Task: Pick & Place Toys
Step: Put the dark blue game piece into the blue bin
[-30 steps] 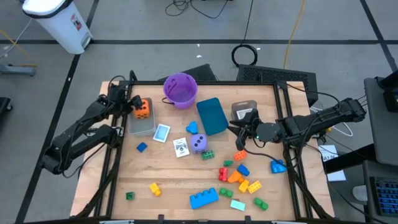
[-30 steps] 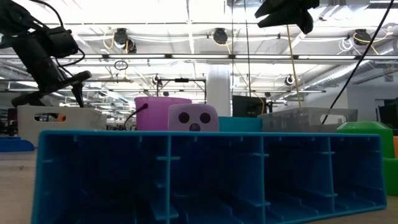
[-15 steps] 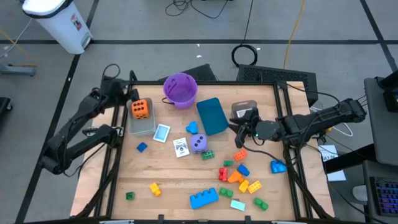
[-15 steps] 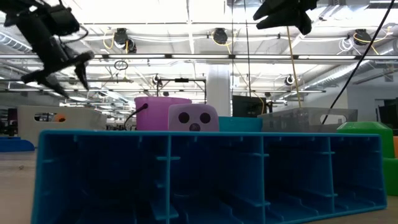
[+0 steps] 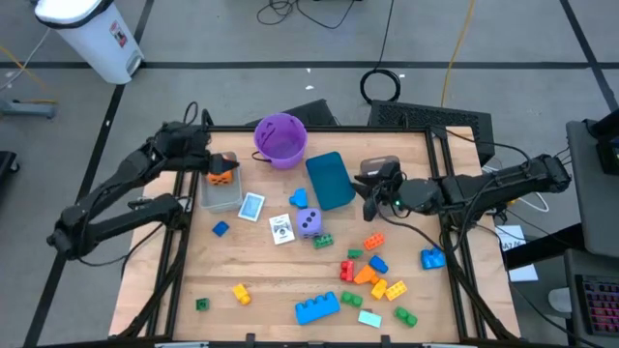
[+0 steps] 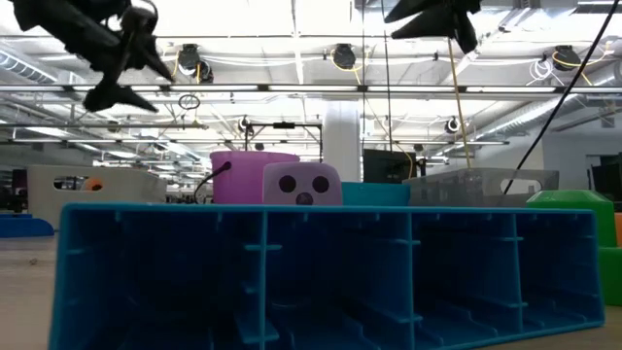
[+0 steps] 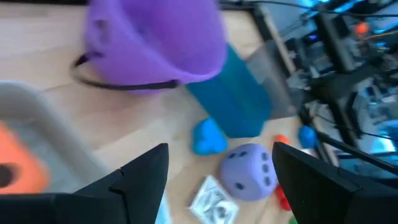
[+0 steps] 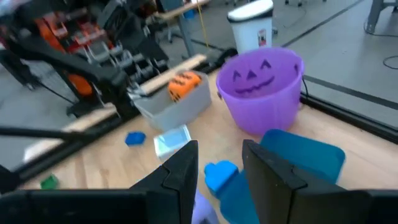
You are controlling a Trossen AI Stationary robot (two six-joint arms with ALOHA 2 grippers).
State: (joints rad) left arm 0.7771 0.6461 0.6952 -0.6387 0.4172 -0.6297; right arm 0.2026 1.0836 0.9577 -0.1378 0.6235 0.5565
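My left gripper [image 5: 221, 162] is open and empty, raised above the grey bin [image 5: 221, 196] at the table's far left. An orange dotted die [image 5: 223, 175] lies in that bin, partly hidden under the gripper; it also shows in the left wrist view [image 7: 15, 168]. My right gripper [image 5: 368, 193] is open and empty, raised between the teal bin [image 5: 331, 180] and the clear bin [image 5: 379, 172]. A purple die [image 5: 309, 222], two picture cards [image 5: 251, 206] and many bright bricks [image 5: 372, 275] lie on the wood.
The purple bucket [image 5: 280, 138] stands at the far edge, between the grey bin and the teal bin. A long blue brick [image 5: 317, 307] lies near the front edge, close before the low camera [image 6: 321, 272]. A small blue piece [image 5: 299, 198] lies beside the teal bin.
My left gripper has drawn back from the orange die toward the far-left corner, risen, then swung toward the table's right, ending over the grey bin. The die has stayed in the bin. My right gripper has shifted slightly toward the far edge.
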